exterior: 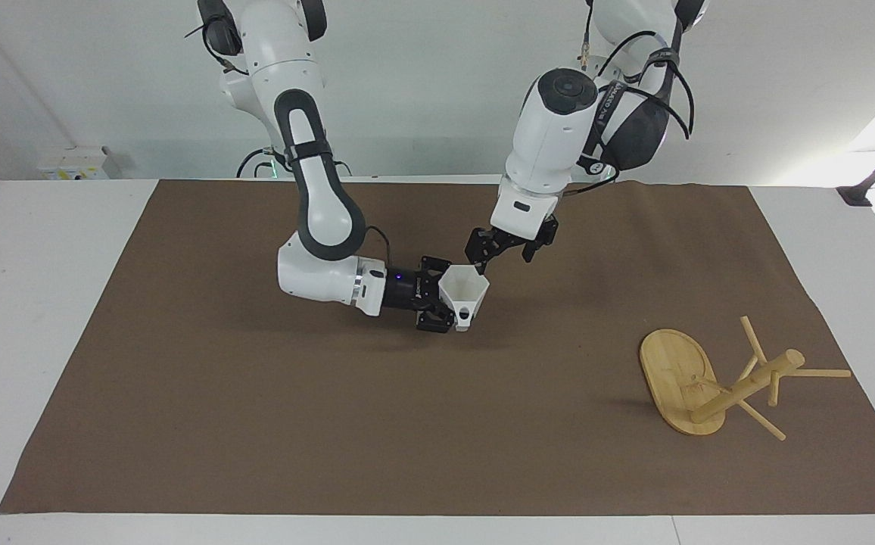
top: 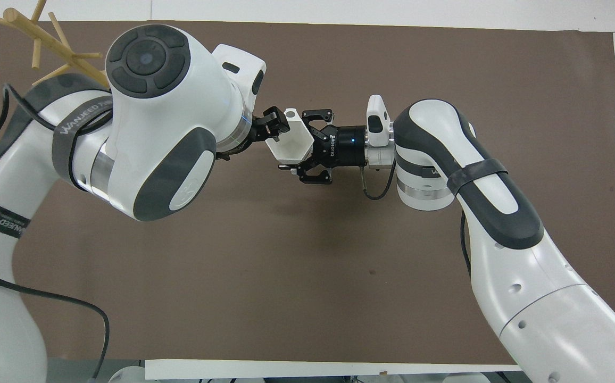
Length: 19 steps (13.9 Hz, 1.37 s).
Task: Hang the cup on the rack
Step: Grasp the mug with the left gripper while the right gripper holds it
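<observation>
The white faceted cup [exterior: 463, 288] is held mouth-up and tilted, a little above the brown mat near the table's middle. Its squared handle points away from the robots. My right gripper [exterior: 437, 301] is shut on the cup's wall, with its wrist lying level; in the overhead view it [top: 303, 150] grips the cup [top: 289, 142] from the right arm's side. My left gripper [exterior: 501, 256] is open and hangs at the cup's rim on the side toward the left arm's end; it also shows in the overhead view [top: 271, 126]. The bamboo rack [exterior: 740, 387] stands toward the left arm's end.
The brown mat [exterior: 256, 424] covers most of the white table. In the overhead view the left arm's bulky wrist [top: 158, 117] hides the rack's base; only the rack's pegs [top: 47, 38] show.
</observation>
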{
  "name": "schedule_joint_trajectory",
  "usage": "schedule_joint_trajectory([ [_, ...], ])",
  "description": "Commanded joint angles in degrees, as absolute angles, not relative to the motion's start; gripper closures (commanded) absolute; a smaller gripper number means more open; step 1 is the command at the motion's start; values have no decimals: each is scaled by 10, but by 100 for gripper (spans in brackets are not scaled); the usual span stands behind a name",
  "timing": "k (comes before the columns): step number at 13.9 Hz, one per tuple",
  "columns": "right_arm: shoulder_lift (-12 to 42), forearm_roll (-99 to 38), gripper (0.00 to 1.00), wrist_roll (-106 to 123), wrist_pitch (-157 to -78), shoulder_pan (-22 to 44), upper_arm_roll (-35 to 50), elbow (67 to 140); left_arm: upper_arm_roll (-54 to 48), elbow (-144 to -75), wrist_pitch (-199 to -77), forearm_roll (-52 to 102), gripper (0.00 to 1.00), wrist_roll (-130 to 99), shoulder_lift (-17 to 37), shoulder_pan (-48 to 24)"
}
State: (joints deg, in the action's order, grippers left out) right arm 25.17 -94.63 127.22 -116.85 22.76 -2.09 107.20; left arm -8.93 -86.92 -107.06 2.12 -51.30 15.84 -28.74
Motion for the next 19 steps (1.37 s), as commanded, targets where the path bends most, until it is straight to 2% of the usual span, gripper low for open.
schedule_joint_trajectory([
  [1, 240, -961, 79, 1269, -1175, 229, -21, 1085, -81, -859, -1089, 13, 11, -551, 167, -301],
  [7, 240, -961, 79, 1269, -1178, 229, -21, 1085, -82, -875, -1121, 18, 23, -588, 189, -314],
  [8, 240, -961, 79, 1269, -1178, 229, -21, 1085, -83, -875, -1123, 19, 34, -605, 192, -315],
  [9, 240, -961, 79, 1269, -1178, 229, -21, 1085, -82, -875, -1118, 19, 91, -619, 192, -322],
  [10, 240, -961, 79, 1269, -1178, 229, -21, 1085, -82, -878, -1118, 19, 100, -620, 192, -327],
  [18, 240, -961, 77, 1271, -1177, 229, -21, 1085, -79, -879, -1114, 12, 100, -622, 192, -326],
  [19, 240, -961, 65, 1271, -1175, 229, -22, 1085, -78, -879, -1116, 11, 100, -623, 192, -326],
])
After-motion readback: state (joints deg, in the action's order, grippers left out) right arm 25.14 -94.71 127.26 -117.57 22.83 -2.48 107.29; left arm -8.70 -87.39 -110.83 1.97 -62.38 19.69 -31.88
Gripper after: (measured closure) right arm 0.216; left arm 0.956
